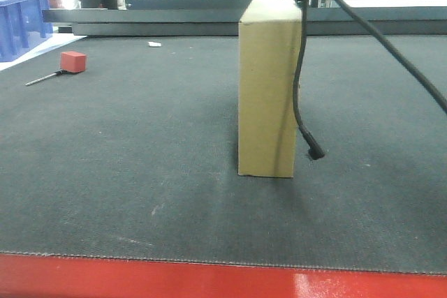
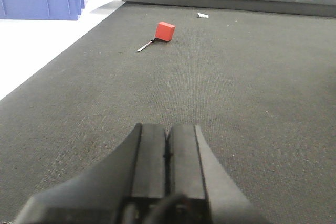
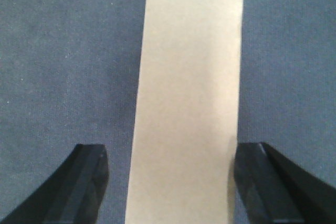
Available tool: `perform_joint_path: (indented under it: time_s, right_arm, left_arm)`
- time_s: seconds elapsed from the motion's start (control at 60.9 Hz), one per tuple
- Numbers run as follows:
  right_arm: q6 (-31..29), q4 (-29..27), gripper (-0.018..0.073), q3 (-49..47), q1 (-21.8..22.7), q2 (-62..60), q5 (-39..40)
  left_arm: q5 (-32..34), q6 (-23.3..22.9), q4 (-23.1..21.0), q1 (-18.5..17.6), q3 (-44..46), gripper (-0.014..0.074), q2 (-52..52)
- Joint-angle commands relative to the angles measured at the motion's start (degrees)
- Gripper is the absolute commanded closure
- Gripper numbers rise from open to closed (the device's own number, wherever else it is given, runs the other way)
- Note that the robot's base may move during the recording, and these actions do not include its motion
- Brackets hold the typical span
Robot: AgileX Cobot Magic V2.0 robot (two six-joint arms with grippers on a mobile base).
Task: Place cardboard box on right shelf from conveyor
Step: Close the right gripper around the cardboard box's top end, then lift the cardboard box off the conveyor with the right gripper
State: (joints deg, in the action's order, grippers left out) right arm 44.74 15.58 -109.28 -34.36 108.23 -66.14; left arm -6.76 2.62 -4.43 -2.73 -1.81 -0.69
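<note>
Dark grey-black textured conveyor belt (image 1: 140, 172) w/ glossy red front edge fills most of the front view. Blue plastic bins (image 1: 21, 22) sit off its far left side on a white surface.

Plain tan-yellow oblong cardboard box (image 1: 269, 88) stands upright on end on the belt, approx mid-belt, slightly right of centre. Its faces are smooth and plain tan, no print readable.

Right gripper (image 3: 170, 153) looks down over the box. Its jaws are apart, one black finger on each side of the box. The frame-left finger (image 3: 86, 174) is clear of the cardboard; the other is close against the box edge, contact can't be told.

Left gripper (image 2: 168, 156) is low over bare belt, well apart from the box. Its jaws are pressed together w/ nothing between.

Black cable (image 1: 300, 88) hangs down across the box's right side, loose end just beside the box.

Small red cube (image 1: 72, 61) lies far left on the belt. Thin metal rod (image 1: 43, 78) touches it, angled toward the front. Tiny white scrap (image 1: 154, 44) lies near the belt's far edge; any writing is too small to read.
</note>
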Motion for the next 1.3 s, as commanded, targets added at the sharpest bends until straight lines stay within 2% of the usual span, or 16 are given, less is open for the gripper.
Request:
perform_joint_path:
  time_s: [0.0, 0.46, 0.542, 0.722, 0.772, 0.821, 0.903, 1.067, 1.166, 1.281]
  right_arm:
    - [0.13, 2.15, -0.0032, -0.41, 0.38, -3.06, 3.65]
    - [0.13, 2.17, -0.0024, 6.25, 0.88, -3.06, 7.67]
    - [0.13, 2.17, 0.0036, 6.25, 0.88, -3.06, 7.79]
    - [0.08, 2.06, 0.0372, 6.25, 0.88, -3.17, 7.68]
    - [-0.08, 1.89, 0.0422, 6.25, 1.11, -3.35, 7.93]
    - [-0.76, 1.15, 0.0433, 6.25, 1.61, -3.90, 8.22]
    - [-4.27, -2.05, 0.0430, 6.30, 3.33, -5.32, 9.28]
    - [-17.44, -8.06, 0.0430, 7.21, 7.64, -9.71, 11.98]
    - [-24.57, -10.36, 0.0430, 11.38, 10.98, -13.88, 14.69]
    - [-30.16, -12.41, 0.0430, 21.09, 15.18, -20.67, 18.93]
  left_arm:
    - [4.87, 0.01, -0.34, -0.03, -0.47, 0.0713, -0.83]
    - [4.87, 0.01, -0.34, -0.03, -0.47, 0.0713, -0.83]
    - [4.87, 0.01, -0.34, -0.03, -0.47, 0.0713, -0.83]
    - [4.87, 0.01, -0.34, -0.03, -0.47, 0.0713, -0.83]
    - [4.87, 0.01, -0.34, -0.03, -0.47, 0.0712, -0.83]
    - [4.87, 0.01, -0.34, -0.03, -0.47, 0.0713, -0.83]
    - [4.87, 0.01, -0.34, -0.03, -0.47, 0.0713, -0.83]
    - [4.87, 0.01, -0.34, -0.03, -0.47, 0.0713, -0.83]
    - [4.87, 0.01, -0.34, -0.03, -0.47, 0.0713, -0.83]
    - [4.87, 0.01, -0.34, -0.03, -0.47, 0.0713, -0.83]
